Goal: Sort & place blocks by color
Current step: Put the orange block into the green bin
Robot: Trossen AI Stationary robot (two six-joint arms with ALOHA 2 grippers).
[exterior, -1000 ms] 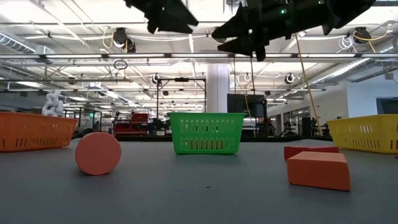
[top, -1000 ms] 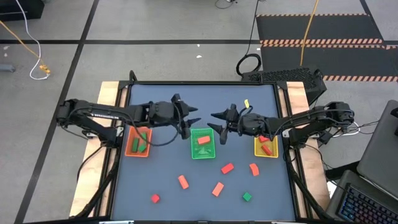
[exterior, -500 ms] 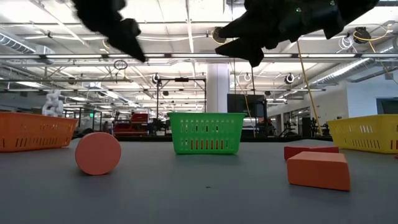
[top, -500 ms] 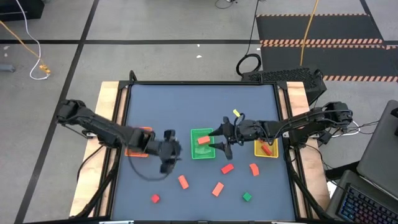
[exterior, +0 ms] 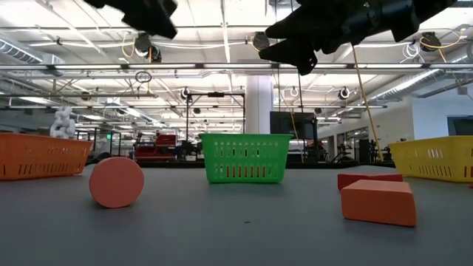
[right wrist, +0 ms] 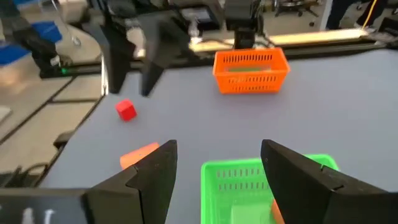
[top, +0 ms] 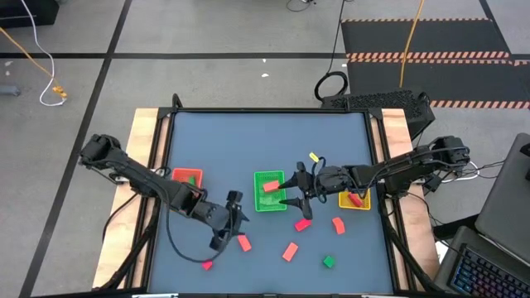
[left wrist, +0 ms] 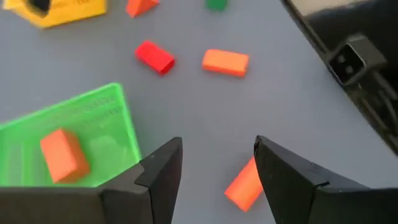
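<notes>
Loose blocks lie flat on the near half of the table: an orange bar [top: 243, 242], a small red cube [top: 206, 264], an orange bar [top: 290, 251], a green cube [top: 329, 261], a red bar [top: 303, 223] and an orange-red block [top: 338, 224]. My left gripper [top: 230, 221] is open above the table just left of the first orange bar [left wrist: 244, 183], which shows between its fingers. My right gripper [top: 296, 197] is open, raised at the right edge of the green tray [top: 269, 191]. An orange block [top: 271, 187] lies in that tray.
The orange tray [top: 186, 176] holds a green block, and the yellow tray [top: 354, 199] holds red blocks. The three trays stand in a row across the table's middle. The far half of the blue mat [top: 265, 136] is bare. Wooden rails border the table's left and right sides.
My left gripper swept from between the orange and green trays toward the near edge and stands over the leftmost orange bar, still open. My right gripper moved a little toward the near edge, beside the green tray's right edge, still open. No block moved.
</notes>
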